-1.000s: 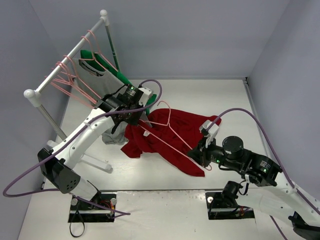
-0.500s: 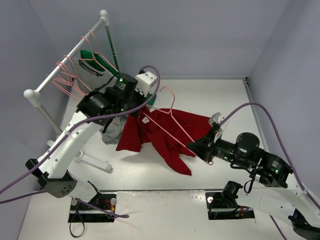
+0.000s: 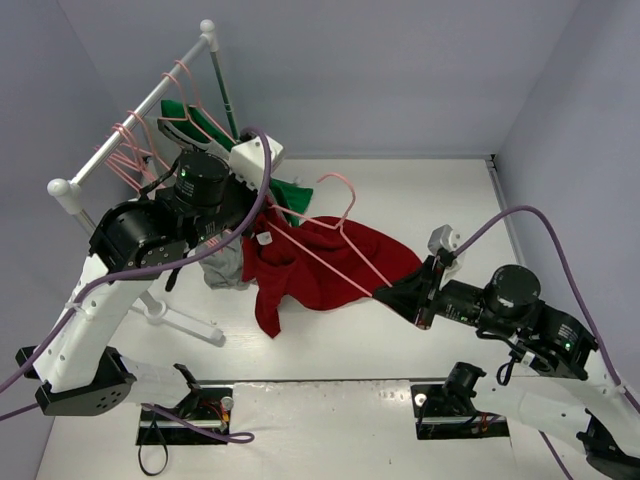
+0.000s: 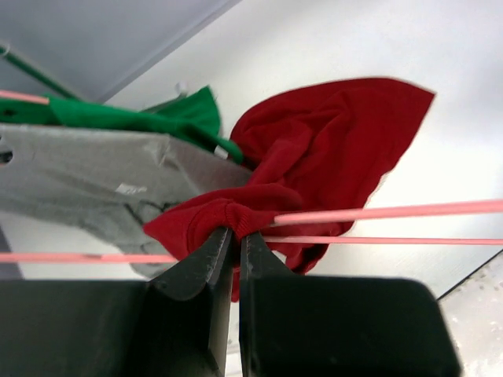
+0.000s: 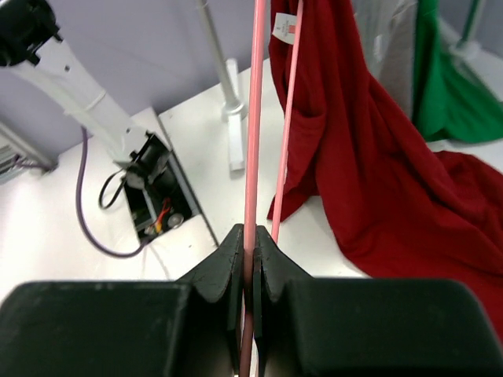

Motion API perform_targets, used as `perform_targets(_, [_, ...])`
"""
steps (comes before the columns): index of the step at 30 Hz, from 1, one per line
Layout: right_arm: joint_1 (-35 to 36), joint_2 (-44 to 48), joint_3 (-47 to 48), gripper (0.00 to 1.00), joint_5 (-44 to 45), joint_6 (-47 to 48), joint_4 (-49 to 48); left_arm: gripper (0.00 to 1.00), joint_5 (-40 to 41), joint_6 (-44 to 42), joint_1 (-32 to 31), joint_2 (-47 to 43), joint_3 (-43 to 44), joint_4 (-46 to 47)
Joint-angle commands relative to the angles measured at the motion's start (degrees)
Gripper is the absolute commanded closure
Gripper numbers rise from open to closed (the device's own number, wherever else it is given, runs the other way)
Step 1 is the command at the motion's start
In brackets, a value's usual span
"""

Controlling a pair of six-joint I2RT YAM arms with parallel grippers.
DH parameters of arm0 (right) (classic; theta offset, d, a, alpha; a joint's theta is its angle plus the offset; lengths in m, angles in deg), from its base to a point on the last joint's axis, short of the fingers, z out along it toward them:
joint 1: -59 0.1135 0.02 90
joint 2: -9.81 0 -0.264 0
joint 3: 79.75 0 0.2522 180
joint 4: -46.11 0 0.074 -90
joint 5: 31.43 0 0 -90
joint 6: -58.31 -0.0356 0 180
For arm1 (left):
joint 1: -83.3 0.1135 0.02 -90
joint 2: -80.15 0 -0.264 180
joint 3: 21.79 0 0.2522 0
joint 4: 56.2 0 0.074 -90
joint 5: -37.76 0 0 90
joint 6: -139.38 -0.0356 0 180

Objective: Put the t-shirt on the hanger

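The left gripper [image 4: 234, 236] pinches the red t-shirt [image 4: 338, 133] aloft; the right gripper [image 5: 250, 245] clamps the pink hanger [image 5: 255, 118] steady, apparently for threading.

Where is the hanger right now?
Top view, centre: the hanger spans between the right gripper, shut on its corner, and the left gripper pinching the t-shirt.

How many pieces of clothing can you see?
3: dark red t-shirt in the left gripper, grey t-shirt and green garment beside it by the rack. Others may be hidden.
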Motion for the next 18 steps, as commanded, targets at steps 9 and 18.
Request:
perform_targets(9, [-0.1, -4.7, 1.6, 1.00, -11.7, 2.1, -9.6, 1.00, -7.0, -3.6, 0.6, -2.8, -3.3, 1.7])
perform_targets(18, [-0.1, -4.3, 0.5, 1.00, -6.6, 3.0, -15.4, 1.00, -17.3, -3.0, 0.1, -3.5, 1.1, 1.8])
